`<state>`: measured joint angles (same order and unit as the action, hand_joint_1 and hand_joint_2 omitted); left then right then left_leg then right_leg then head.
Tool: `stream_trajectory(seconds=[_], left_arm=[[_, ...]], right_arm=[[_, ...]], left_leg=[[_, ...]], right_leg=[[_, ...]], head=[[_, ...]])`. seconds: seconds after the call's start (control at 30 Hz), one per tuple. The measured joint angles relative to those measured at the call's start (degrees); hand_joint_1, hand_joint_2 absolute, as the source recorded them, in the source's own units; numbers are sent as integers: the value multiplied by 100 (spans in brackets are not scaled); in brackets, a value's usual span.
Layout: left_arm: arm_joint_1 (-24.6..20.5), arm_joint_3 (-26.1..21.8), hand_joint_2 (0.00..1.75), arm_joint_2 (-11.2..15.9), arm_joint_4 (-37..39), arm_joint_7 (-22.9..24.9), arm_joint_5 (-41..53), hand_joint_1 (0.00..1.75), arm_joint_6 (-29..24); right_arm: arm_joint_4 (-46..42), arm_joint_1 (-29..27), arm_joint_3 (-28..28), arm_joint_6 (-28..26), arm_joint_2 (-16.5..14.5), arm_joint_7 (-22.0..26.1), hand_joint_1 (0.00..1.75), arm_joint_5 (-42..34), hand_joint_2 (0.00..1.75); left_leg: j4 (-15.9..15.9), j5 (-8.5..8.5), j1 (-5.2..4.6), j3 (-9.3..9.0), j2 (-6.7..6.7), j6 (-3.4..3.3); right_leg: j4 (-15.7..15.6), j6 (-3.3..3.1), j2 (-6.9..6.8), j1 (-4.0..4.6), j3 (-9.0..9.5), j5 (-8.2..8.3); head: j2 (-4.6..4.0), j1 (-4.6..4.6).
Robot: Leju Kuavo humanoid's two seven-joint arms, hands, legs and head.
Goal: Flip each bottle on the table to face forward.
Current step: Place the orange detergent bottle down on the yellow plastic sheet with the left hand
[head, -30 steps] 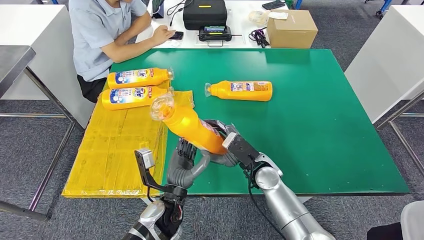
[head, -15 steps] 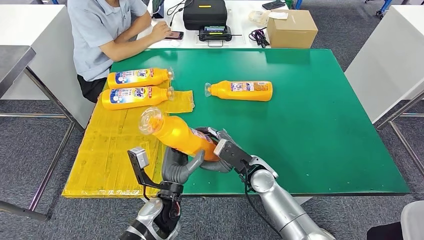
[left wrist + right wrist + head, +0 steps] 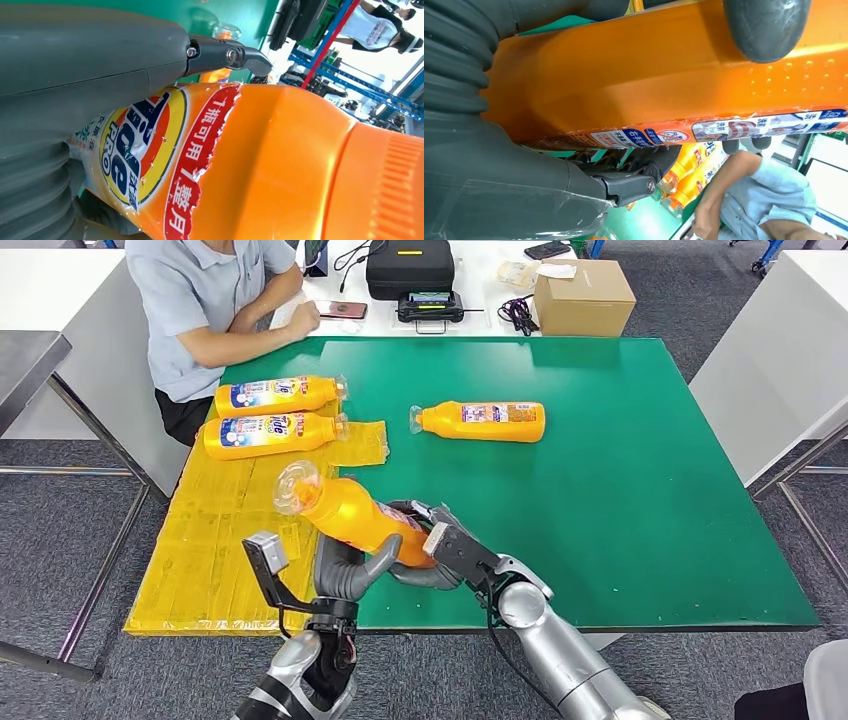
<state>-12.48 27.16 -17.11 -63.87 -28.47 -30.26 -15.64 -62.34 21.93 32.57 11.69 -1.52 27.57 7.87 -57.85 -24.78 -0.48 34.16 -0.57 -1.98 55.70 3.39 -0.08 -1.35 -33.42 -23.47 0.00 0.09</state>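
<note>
Head view: the right hand's fingers [image 3: 372, 558] wrap the raised bottle [image 3: 350, 512].

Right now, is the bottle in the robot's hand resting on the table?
No, the right hand holds the bottle lifted above the table.

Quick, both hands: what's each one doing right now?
Left hand: is open by the orange bottle, off the table.
Right hand: grips the same bottle at its base end.
</note>
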Motion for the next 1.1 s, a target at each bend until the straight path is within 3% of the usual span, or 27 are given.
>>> stream_trajectory(seconds=[0.2, 0.23, 0.33, 0.37, 0.83, 0.97, 1.0, 1.1], left_arm=[[6, -44, 175, -1, 0, 111, -120, 0, 104], [8, -55, 175, -2, -1, 128, -147, 22, 121], [25, -82, 175, -2, -19, 165, -201, 153, 183], [33, -91, 175, -2, -32, 183, -219, 175, 228], [151, -209, 175, 0, -196, 403, -515, 175, 748], [217, -240, 175, 1, -268, 423, -571, 175, 803], [237, -245, 175, 1, -296, 426, -581, 175, 809], [280, -256, 175, 9, -379, 426, -575, 175, 806]], right_arm=[[5, -20, -1, -14, 1, -16, 175, 2, 175], [9, -23, 0, -13, 1, -17, 175, 2, 175], [27, -31, 1, -13, 1, -19, 175, 1, 175], [34, -33, -1, -14, 1, -19, 175, 0, 175], [57, -59, -55, 3, -11, 21, 175, -20, 175], [84, -57, -64, -10, -25, 38, 164, -12, 175], [93, -57, -66, -19, -27, 45, 155, -5, 175], [121, -59, -69, -52, -41, 79, 34, 31, 175]], left_leg=[[0, 0, 0, 0, 0, 0], [0, 0, 0, 0, 0, 0], [0, 0, 0, 0, 0, 0], [0, 0, 0, 0, 0, 0], [0, 0, 0, 1, 1, 0], [0, 0, 0, 2, 1, 0], [0, 0, 0, 2, 1, 0], [0, 0, 0, 3, 1, 0]], right_leg=[[0, 0, 0, 0, -1, 0], [0, 0, 0, 0, -1, 0], [0, 0, 0, 0, -1, 0], [0, 0, 0, 0, -1, 0], [0, 0, 0, 0, -2, 0], [0, 0, 0, 0, -3, 0], [0, 0, 0, 0, -3, 0], [0, 0, 0, 0, -5, 0]], head=[[0, 0], [0, 0], [0, 0], [0, 0], [0, -1], [0, 0], [0, 0], [0, 0]])
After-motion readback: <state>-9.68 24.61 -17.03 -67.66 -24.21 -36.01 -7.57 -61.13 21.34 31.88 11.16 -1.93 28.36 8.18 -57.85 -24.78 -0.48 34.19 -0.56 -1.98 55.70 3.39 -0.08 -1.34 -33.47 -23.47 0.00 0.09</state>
